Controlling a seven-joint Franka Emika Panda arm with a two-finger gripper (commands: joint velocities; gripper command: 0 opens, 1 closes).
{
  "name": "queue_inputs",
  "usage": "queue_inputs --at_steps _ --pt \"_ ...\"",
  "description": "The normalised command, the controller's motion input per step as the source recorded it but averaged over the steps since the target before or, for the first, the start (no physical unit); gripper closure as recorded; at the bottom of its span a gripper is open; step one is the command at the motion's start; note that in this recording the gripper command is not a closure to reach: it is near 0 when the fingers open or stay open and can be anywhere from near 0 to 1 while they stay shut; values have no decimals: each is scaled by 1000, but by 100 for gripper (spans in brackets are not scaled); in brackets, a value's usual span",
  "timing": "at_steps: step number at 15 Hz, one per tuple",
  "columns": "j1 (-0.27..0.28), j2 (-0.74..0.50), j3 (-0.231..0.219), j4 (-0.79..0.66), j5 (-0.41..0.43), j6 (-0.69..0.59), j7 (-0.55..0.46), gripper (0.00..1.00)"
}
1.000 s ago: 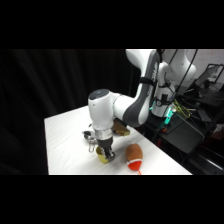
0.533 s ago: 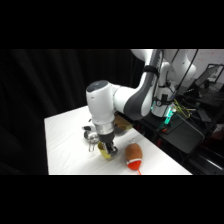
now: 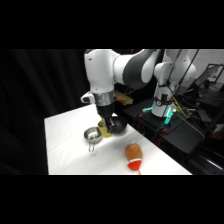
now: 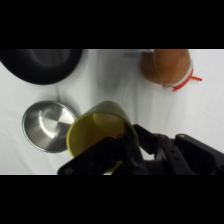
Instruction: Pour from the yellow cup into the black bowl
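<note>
I see the gripper (image 4: 117,150) pinching the rim of the yellow cup (image 4: 97,131), which hangs above the white table (image 3: 67,145) between the silver bowl (image 4: 46,125) and the black bowl (image 4: 42,65). The cup's long axis is tilted, mouth toward the wrist camera; an orange-and-red object (image 3: 134,154) lies well apart.

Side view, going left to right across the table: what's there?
Silver bowl → yellow cup held in the hand → black bowl → orange-and-red object.
</note>
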Motion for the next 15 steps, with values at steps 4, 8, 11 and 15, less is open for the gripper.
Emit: queue_inputs --at_steps 4,8,11,15 --pt "-162 -610 -32 -601 224 10 -215 16" --pt "-129 -641 -58 -593 533 34 -639 16" --pt "-93 -532 -203 -367 792 -156 -998 16" --pt "-138 -216 -356 -87 645 -396 -999 16"
